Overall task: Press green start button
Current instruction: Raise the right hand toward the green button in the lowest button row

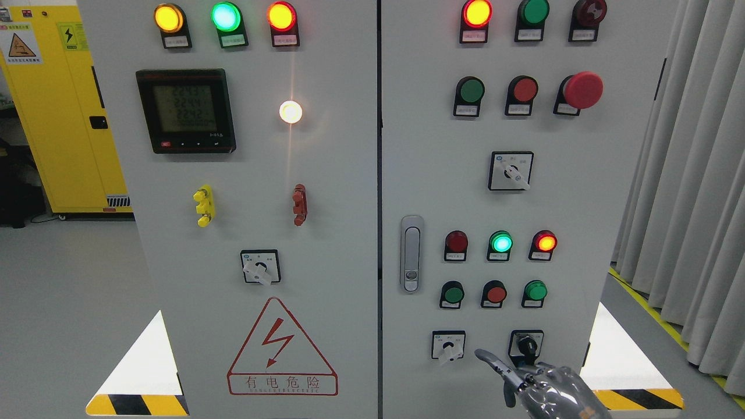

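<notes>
The grey control cabinet's right door (582, 192) carries three green push buttons: one in the upper row (469, 91) and two in the lower row, at the left (452, 294) and at the right (535, 290). My right hand (527, 384) comes in at the bottom right, below the lower row. Its index finger (488, 357) sticks out up and to the left, and the other fingers are curled. The fingertip is between the two bottom switches and touches no button. The left hand is out of view.
Below the lower buttons are a rotary selector (449, 347) and a key switch (527, 344). A lit green lamp (500, 241) sits above them and a red mushroom stop button (582, 90) higher up. The door handle (411, 254) is to the left, and curtains (687, 174) hang at the right.
</notes>
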